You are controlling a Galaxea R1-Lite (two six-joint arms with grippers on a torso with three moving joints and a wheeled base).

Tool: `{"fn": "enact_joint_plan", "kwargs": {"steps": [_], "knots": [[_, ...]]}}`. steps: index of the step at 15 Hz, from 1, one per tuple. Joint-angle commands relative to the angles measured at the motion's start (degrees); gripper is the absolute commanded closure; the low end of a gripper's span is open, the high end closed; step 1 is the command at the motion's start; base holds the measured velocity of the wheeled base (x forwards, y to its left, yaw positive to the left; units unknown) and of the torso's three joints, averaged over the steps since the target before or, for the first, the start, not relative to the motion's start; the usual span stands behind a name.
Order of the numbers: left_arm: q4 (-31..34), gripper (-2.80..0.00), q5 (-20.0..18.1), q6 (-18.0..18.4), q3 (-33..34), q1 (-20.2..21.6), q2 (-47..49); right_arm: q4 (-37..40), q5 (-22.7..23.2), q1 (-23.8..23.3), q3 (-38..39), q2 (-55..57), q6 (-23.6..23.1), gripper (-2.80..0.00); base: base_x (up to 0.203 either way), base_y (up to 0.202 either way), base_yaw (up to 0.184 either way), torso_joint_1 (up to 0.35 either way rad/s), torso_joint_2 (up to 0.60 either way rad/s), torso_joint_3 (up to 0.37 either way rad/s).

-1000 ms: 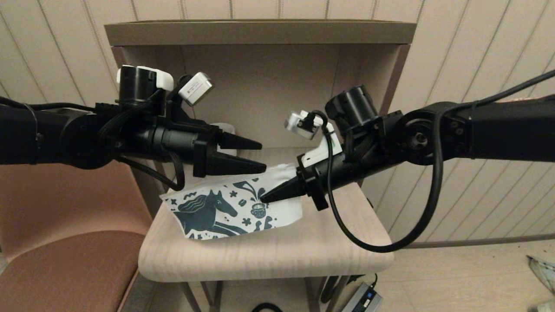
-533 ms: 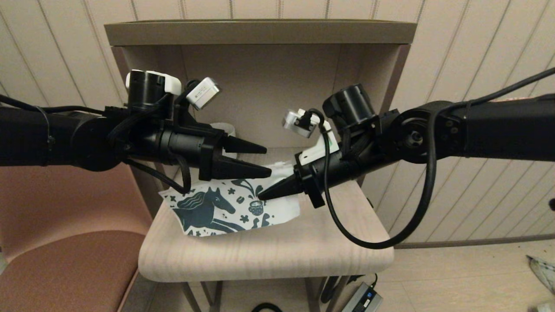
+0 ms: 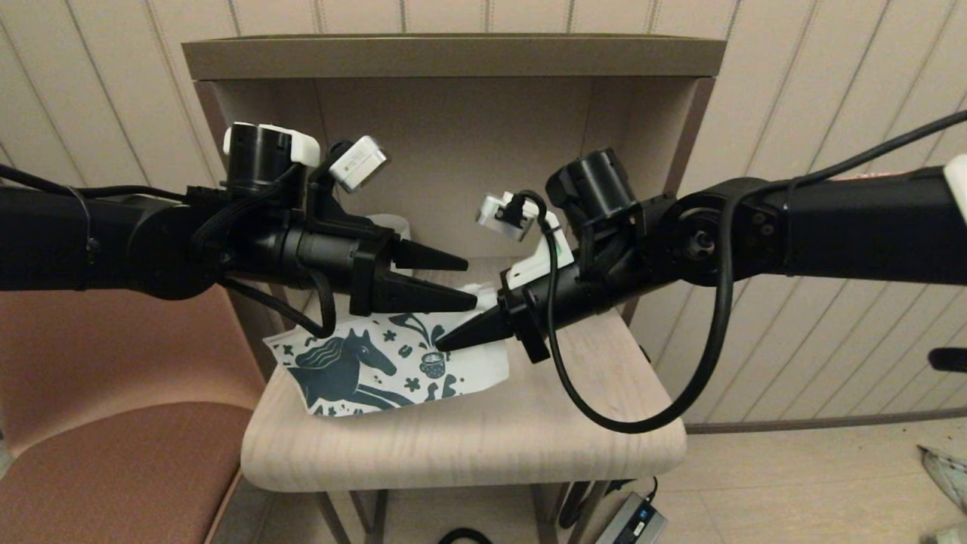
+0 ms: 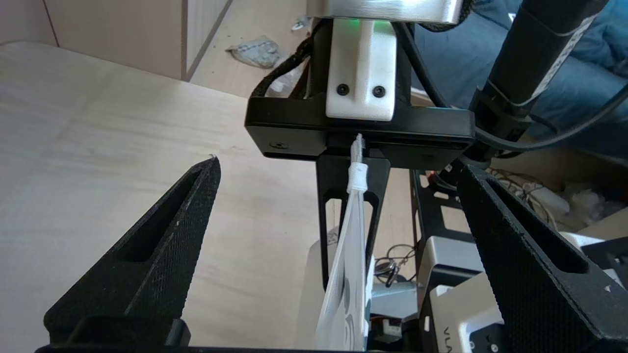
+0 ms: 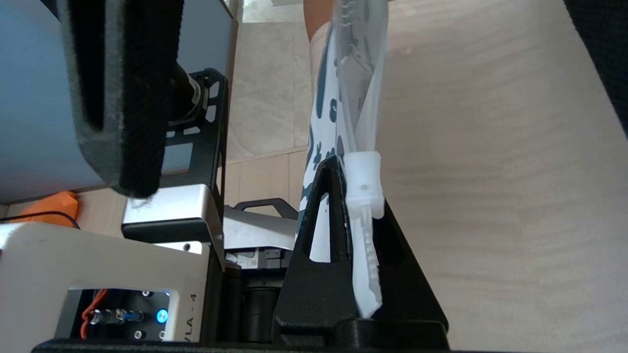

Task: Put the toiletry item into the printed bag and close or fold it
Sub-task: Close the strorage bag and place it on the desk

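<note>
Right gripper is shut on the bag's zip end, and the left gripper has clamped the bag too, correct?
Partly. The right gripper is shut on the zip end of the printed bag, but the left gripper has not clamped anything. The left wrist view shows its jaws wide apart, with the bag's edge hanging free in the gap, touching neither.

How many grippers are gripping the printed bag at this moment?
1. The right gripper is shut on the printed bag at its zip edge, above the wooden table. The left gripper is open, close to the same edge, not gripping.
</note>
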Motion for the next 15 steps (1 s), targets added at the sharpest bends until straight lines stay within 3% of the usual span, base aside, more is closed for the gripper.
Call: {"fn": "enact_joint_plan", "kwargs": {"steps": [1, 12, 13, 15], "knots": [[-0.1, -2.8, -0.4, 0.0, -0.1, 0.0, 0.0, 0.1, 0.3, 0.2, -0.6, 0.4, 0.2, 0.0, 0.0, 0.0, 0.0, 0.0, 0.0, 0.0], [-0.4, -2.8, 0.4, 1.0, 0.9, -0.6, 0.0, 0.1, 0.3, -0.3, -1.2, 0.6, 0.2, 0.0, 0.0, 0.0, 0.0, 0.0, 0.0, 0.0], [-0.5, 0.0, 0.4, 1.2, 1.1, -0.6, 0.0, 0.1, 0.3, -0.2, -1.2, 0.7, 0.2, 0.0, 0.0, 0.0, 0.0, 0.0, 0.0, 0.0], [-0.4, 0.0, 0.2, 1.3, 1.0, -0.6, 0.0, 0.1, 0.3, -0.3, -1.2, 0.7, 0.2, 0.0, 0.0, 0.0, 0.0, 0.0, 0.0, 0.0]]}}
